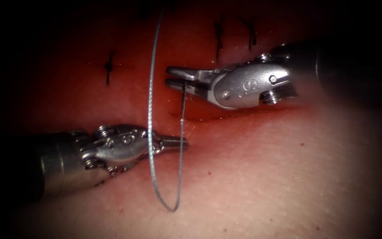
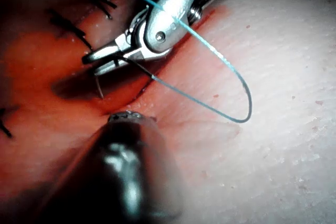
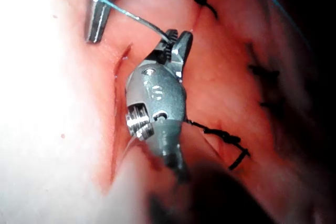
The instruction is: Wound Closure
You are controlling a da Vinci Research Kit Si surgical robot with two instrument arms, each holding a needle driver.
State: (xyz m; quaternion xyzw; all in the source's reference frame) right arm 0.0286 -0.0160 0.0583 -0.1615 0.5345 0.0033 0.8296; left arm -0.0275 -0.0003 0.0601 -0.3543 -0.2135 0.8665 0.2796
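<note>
Both silver steel needle drivers, the left tool (image 1: 173,142) and the right tool (image 1: 180,77), have slim jaws, rounded wrist housings with stamped markings, round screws, and dark grey shafts.

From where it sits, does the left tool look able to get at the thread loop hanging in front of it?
Probably yes: the thread drapes right across the left tool, nothing between them. Its jaws look shut and empty. The right tool holds the needle at its thread end.

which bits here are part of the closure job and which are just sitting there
In use: right tool, shut on the needle near its end; thread, looped above the tissue; left tool, shut, holding nothing; cut.
Idle: dark finished stitches.
</note>
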